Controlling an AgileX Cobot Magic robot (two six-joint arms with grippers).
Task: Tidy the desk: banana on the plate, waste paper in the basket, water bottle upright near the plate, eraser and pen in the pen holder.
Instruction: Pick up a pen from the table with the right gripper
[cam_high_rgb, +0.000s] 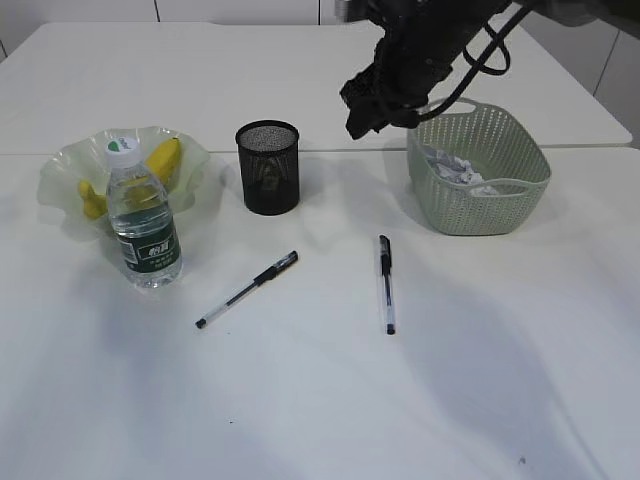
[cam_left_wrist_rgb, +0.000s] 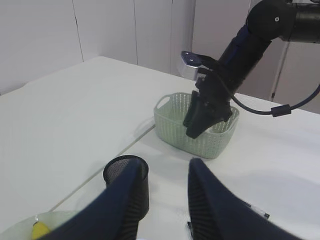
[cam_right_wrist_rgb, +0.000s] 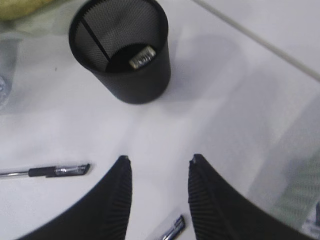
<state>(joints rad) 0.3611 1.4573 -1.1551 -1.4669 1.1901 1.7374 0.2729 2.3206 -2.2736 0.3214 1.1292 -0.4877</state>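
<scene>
In the exterior view the banana (cam_high_rgb: 165, 160) already lies on the green plate (cam_high_rgb: 60, 170) at the left, and the water bottle (cam_high_rgb: 143, 225) stands upright just in front of this plate. The crumpled waste paper (cam_high_rgb: 452, 167) is inside the green basket (cam_high_rgb: 480, 215) at the right. In the right wrist view a small eraser (cam_right_wrist_rgb: 141, 58) shows at the bottom of the black mesh pen holder (cam_right_wrist_rgb: 120, 50). So, by my judgement, only the pens remain: one pen (cam_high_rgb: 247, 290) lies slanted at the lower centre of the bench (cam_high_rgb: 320, 400), and a second pen (cam_high_rgb: 386, 283) lies to its right, nearly vertical in the frame.

The right hand (cam_right_wrist_rgb: 159, 200) hangs above the bench between holder and basket, its fingers spread and holding nothing. The left hand (cam_left_wrist_rgb: 162, 200) is also spread and empty, high at the left side.

What could go wrong: a pen is thin and round, so it may roll or slip out if the fingers close off its middle. A pen gripped near one end may tilt and hit the holder rim, which could tip the light holder. The left arm, coming down carelessly, could knock over the bottle.
</scene>
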